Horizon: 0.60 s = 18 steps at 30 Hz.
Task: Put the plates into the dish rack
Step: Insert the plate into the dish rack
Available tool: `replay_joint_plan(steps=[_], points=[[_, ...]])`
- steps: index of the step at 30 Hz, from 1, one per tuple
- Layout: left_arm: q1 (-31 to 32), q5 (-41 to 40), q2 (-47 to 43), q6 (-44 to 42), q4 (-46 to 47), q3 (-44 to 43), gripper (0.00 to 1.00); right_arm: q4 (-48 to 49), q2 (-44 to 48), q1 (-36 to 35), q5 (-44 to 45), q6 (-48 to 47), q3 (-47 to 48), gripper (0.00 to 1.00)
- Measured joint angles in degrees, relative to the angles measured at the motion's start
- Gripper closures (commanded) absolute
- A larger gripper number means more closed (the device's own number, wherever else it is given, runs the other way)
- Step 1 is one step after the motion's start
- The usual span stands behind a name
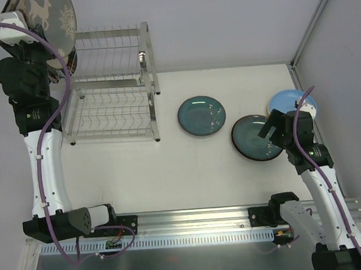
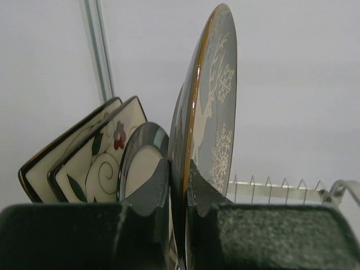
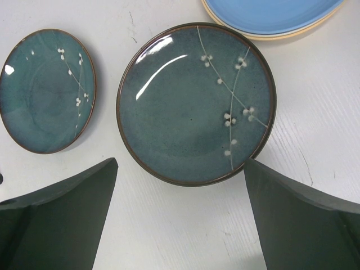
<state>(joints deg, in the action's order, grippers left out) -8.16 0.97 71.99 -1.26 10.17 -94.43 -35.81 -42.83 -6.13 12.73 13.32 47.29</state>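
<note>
My left gripper [image 2: 179,174] is shut on the lower edge of a grey plate with a white reindeer and snowflakes [image 2: 214,112], held upright and high over the left end of the dish rack [image 1: 109,84]. Just left of it two square cream floral plates [image 2: 84,157] and a round dark-rimmed cream plate [image 2: 143,163] stand on edge, their bases hidden behind my fingers. My right gripper [image 3: 180,163] hangs open above the near rim of a dark teal plate [image 3: 197,104], touching nothing.
A second teal plate [image 3: 48,90] lies flat on the table between the rack and the right arm. A light blue plate [image 3: 270,14] rests on a pale yellow plate [image 3: 292,34] at the far right. Rack wires [image 2: 281,188] show right of the held plate.
</note>
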Motion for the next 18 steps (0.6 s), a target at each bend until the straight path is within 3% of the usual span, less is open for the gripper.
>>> replay_joint_plan(steps=[18], points=[[-0.96,-0.13,4.92,-8.04,-3.65,3.69,1.0,0.46,-0.63,0.0,-0.13,-0.33,-0.09,0.0]])
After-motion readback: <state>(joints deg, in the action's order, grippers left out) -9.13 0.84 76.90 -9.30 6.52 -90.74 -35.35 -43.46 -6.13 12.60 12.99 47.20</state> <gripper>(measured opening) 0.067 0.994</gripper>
